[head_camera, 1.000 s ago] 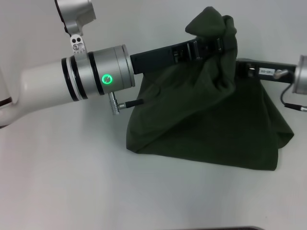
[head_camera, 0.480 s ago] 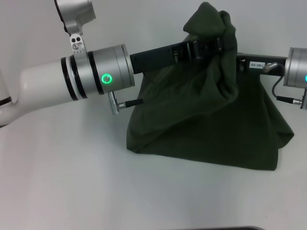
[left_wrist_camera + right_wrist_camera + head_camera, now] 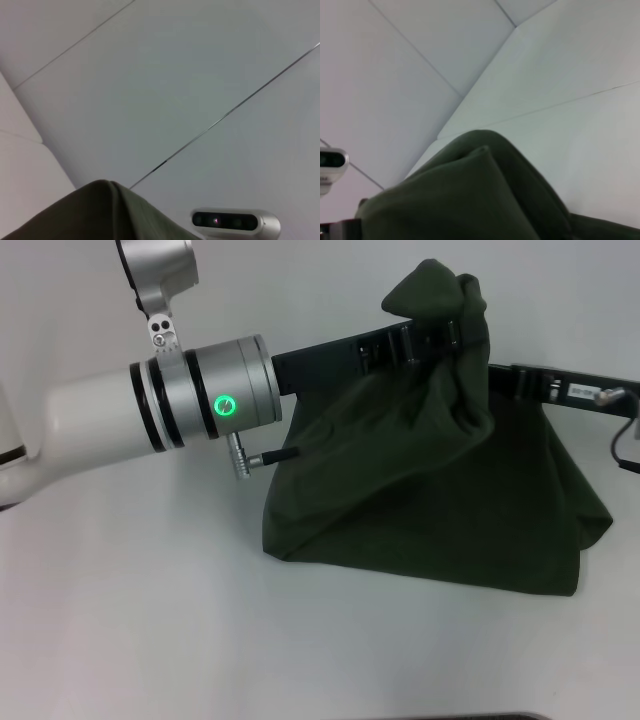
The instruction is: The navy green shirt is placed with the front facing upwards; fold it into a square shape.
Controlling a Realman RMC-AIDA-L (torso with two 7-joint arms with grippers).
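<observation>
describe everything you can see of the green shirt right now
The navy green shirt is dark olive, soft, matte cloth, heavily creased. Its upper part is gathered into a peak and lifted, draped over the left end effector and the right end effector, which is lower. Its lower part spreads in a rough rectangle on the white table. No lettering or label shows.

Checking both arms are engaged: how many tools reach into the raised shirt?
2: left tool reaches into the navy green shirt peak from the left; right tool from the right, tip hidden.

Green shirt (image 3: pixel 420 510) on white table (image 3: pixel 150 620)
</observation>
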